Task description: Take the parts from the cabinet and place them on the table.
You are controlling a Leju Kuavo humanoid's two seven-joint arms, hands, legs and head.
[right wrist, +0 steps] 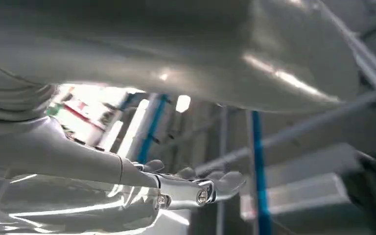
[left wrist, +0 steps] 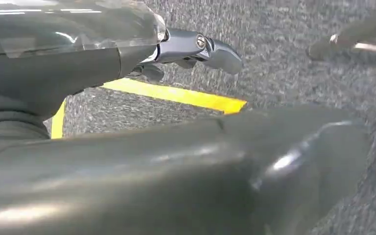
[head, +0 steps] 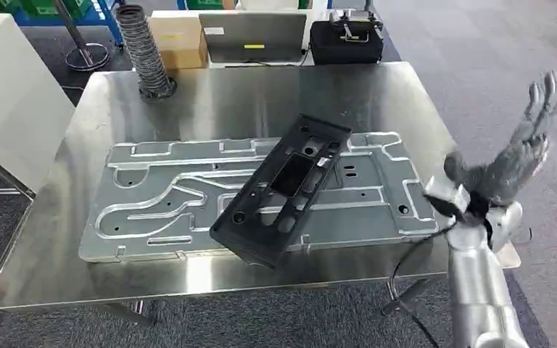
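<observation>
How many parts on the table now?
2. The large grey metal plate lies flat mid-table; the black panel lies diagonally across its right half. More could be hidden under them.

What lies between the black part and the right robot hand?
In the head view, only the grey machined plate and bare steel table lie between the black part and the raised, empty right robot hand.

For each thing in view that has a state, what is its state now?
Black part: lying askew on the plate.
Plate: flat on the table.
Right hand: raised beside the table, fingers apart, holding nothing.
Laptop: open.
</observation>
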